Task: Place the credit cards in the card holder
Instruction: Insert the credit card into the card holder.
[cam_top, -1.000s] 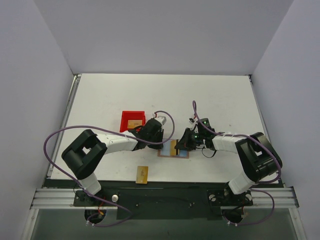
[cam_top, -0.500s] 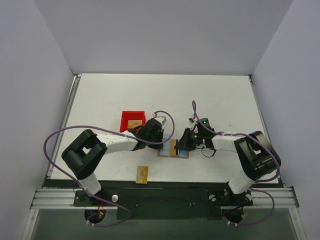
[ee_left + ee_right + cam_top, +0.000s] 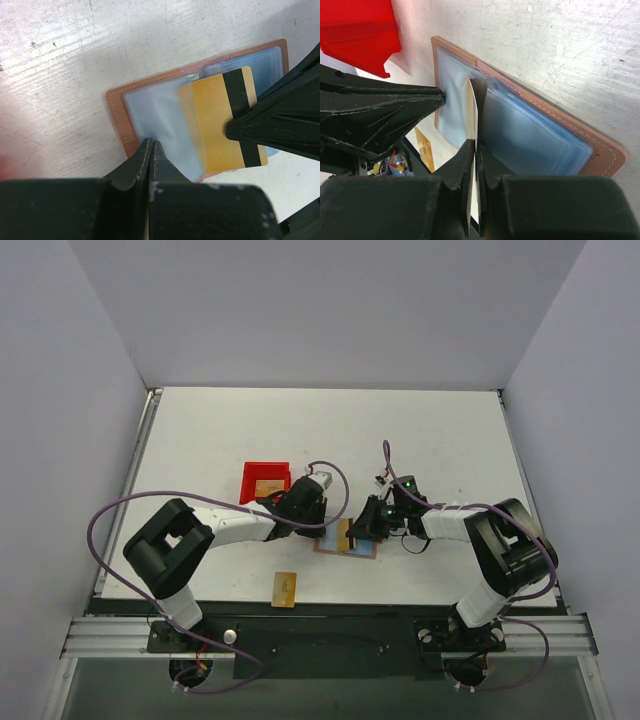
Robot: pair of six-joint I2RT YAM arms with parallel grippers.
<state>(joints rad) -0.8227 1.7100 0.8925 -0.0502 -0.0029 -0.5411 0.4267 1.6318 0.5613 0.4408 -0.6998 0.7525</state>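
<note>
You were midway. Your right gripper pinched a card, partly slid into a clear pocket of the open card holder on the table. Your left gripper, jaws pressed together, rested on that pocket's edge. A second card lay in the red bin, and a third card lay by the table's near edge. Neither was stowed yet.

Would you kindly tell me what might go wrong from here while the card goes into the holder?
1. The credit card, pinched by the right end effector, is only partly in the clear sleeve. It may catch on the sleeve's edge and bend.
2. The left end effector grips only a thin sleeve edge of the card holder. It may slip, and the pocket would close.
3. The two end effectors sit very close together and may collide.
</note>
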